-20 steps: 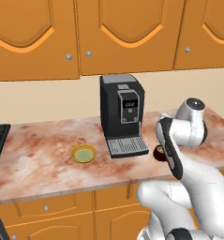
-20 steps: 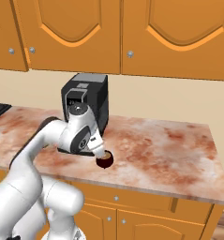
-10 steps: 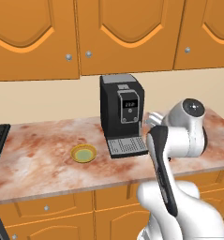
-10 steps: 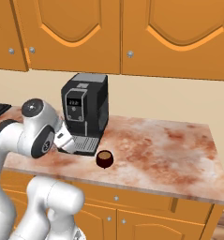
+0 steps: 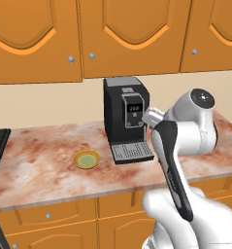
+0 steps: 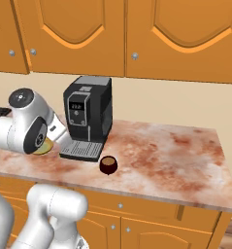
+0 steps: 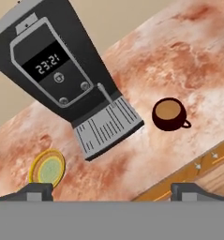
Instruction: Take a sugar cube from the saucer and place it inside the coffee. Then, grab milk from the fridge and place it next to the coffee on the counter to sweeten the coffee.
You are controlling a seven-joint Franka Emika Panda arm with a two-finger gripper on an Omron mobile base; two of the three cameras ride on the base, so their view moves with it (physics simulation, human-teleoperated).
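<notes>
- Count on the counter (image 6: 175, 155): one coffee (image 6: 108, 165), one saucer (image 5: 86, 159), one coffee machine (image 6: 87, 116).
- Coffee stands near the counter's front edge, just right of the machine's drip tray; the right base view shows it.
- Saucer lies left of the machine; no sugar cube discernible on it.
- Gripper (image 7: 111, 191) hangs above, jaws spread wide, empty.

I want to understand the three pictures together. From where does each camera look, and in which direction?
Left base view: behind the arm to its left, facing the counter; white arm at lower right.
Right base view: behind to its right, facing the coffee; arm at lower left.
Hand view: on the hand, looking down; open claw tips at bottom.
Shared: coffee machine, saucer.
</notes>
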